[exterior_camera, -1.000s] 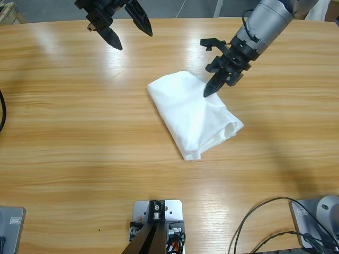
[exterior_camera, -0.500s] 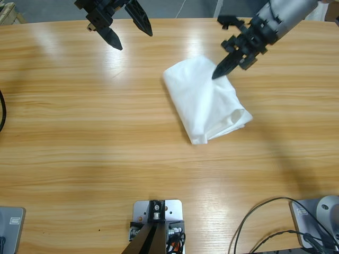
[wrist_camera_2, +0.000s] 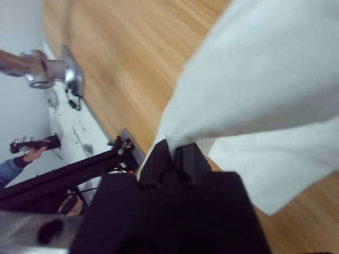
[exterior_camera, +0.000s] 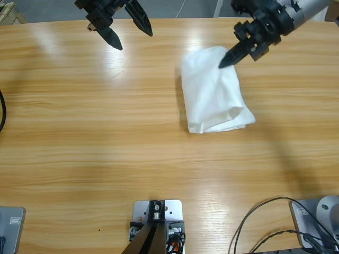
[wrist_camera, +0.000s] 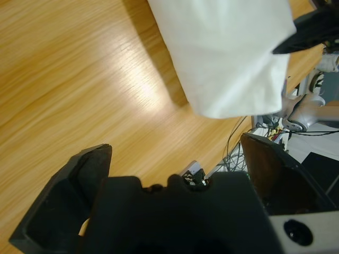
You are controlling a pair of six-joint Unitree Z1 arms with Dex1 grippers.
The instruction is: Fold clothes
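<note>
One white T-shirt point(exterior_camera: 215, 91) hangs over the wooden tabletop point(exterior_camera: 79, 132), right of the middle toward the far edge. It is folded into a thick, plain oblong bundle with soft rounded folds. There are two tools. The right tool point(exterior_camera: 229, 56) is clamped on the bundle's far edge. The left tool point(exterior_camera: 128, 36) hangs near the far edge, jaws spread, holding nothing.

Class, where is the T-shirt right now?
In the high view the T-shirt hangs folded over the table, right of centre near the far edge, its top pinched by the right gripper.
</note>
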